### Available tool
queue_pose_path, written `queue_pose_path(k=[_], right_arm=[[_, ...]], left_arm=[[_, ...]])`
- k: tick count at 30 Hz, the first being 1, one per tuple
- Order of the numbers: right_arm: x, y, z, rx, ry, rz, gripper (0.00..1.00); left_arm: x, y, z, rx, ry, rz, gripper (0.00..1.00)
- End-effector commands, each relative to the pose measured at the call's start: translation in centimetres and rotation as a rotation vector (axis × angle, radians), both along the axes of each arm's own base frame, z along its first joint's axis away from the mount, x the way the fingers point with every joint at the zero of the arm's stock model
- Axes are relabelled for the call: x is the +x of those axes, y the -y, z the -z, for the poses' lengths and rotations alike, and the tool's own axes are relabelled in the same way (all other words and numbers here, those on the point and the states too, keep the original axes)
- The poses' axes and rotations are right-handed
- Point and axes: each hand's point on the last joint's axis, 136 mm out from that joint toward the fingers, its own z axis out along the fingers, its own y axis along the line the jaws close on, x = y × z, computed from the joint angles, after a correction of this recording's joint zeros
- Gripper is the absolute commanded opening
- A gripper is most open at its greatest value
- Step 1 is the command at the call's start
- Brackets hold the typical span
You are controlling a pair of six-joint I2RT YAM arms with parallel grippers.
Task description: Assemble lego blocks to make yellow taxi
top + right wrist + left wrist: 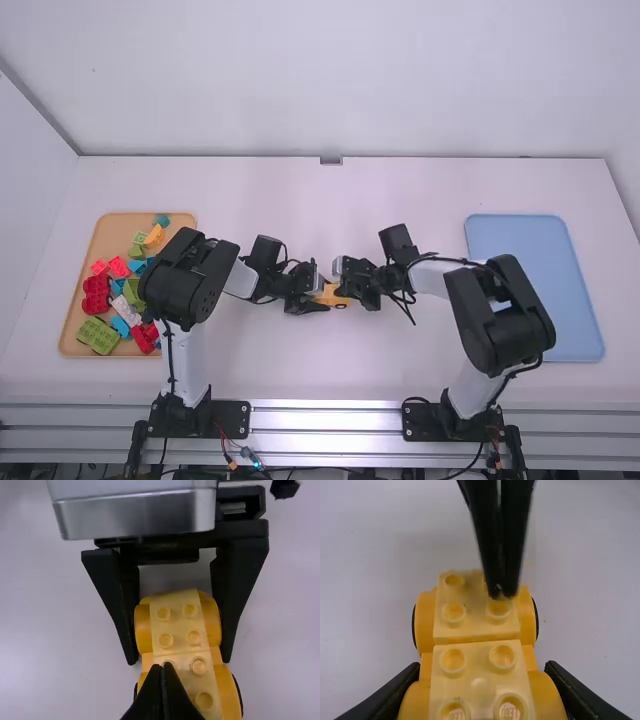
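Tan tray holds mixed blocks; left gripper grasps yellow car (by its wheels); right gripper clenched.

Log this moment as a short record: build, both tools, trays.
Build: yellow car with two pale yellow studded blocks on top, seated end to end
Wheels: black, a pair at each end
Left tool: closed on the car, one finger against each wheel of one end
Right tool: fingers together, tips at the studs of the block at the car's other end
Tan tray: left side of the table, holding red, green, blue, white and yellow blocks
Blue tray: right side of the table
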Motion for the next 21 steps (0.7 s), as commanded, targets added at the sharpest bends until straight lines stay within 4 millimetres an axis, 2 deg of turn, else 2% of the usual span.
queue_pose_path(k=[1, 11, 18, 21], right_arm=[[0.5, 1.0, 1.4, -0.110, 0.006, 0.057, 0.00], [0.0, 2.9, 3.8, -0.220, -0.012, 0.137, 0.00], [0.0, 3.0, 5.9, -0.240, -0.058, 0.148, 0.00], [0.1, 3.2, 5.7, -0.251, -0.070, 0.128, 0.00]], left_arm=[[-0.8, 0.0, 0.6, -0.006, -0.042, 0.009, 0.46], [-0.6, 0.1, 0.5, -0.007, -0.037, 0.009, 0.46], [-0.7, 0.1, 0.6, -0.006, -0.040, 0.009, 0.44], [-0.7, 0.1, 0.6, -0.006, -0.039, 0.010, 0.44]])
